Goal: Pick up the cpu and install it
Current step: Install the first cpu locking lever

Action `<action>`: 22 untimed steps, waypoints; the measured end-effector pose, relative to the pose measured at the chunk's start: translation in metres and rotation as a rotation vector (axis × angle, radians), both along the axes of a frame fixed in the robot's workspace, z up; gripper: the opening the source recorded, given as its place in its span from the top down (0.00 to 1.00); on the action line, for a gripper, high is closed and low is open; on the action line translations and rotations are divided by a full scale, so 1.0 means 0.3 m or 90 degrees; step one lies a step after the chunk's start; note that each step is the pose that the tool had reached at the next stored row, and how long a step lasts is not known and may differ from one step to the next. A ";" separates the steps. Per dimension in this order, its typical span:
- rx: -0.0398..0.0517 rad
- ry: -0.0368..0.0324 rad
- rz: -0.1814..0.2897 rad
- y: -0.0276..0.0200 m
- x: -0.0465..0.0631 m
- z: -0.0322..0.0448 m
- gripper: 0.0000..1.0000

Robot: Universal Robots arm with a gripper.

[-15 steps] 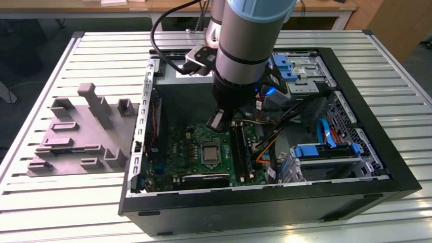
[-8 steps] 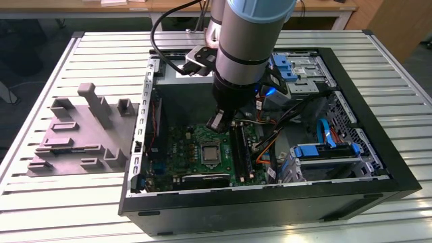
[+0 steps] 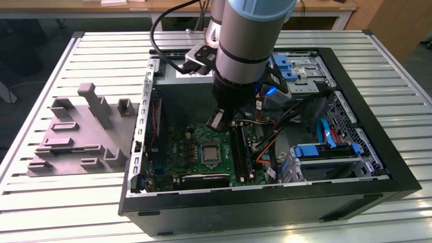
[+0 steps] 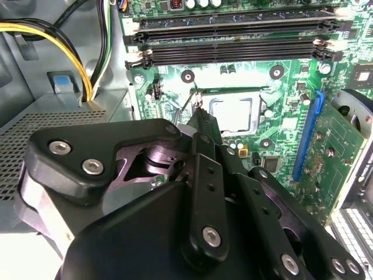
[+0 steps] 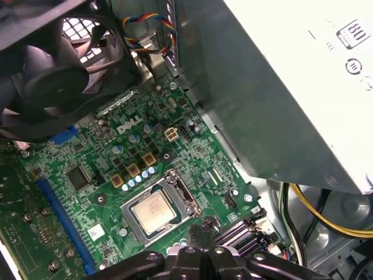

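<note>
Cpu (image 5: 154,212) flat in socket, silver top up, just beyond the gripper (image 5: 201,230) tips. Jaws closed, empty. Exterior view adds grey tray (image 3: 81,134) outside case.

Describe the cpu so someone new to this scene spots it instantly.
Find the open black computer case on the slatted table, then the green motherboard on its floor. The cpu is the pale silver square seated in the metal-framed socket mid-board, just below the gripper; nothing else there is flat, plain and silvery.
</note>
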State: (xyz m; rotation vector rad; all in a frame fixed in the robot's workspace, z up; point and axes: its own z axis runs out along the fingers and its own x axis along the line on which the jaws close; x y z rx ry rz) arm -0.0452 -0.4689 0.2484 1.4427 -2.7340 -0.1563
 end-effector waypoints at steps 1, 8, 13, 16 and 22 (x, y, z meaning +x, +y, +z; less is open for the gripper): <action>0.0000 0.0000 0.000 0.000 0.000 0.008 0.89; 0.0000 -0.0001 0.000 0.004 0.007 0.025 0.89; 0.0000 -0.0001 0.000 0.010 0.037 0.024 0.89; 0.0000 -0.0001 0.000 0.013 0.050 0.024 0.89; 0.0001 -0.0001 0.000 0.030 0.052 0.018 0.89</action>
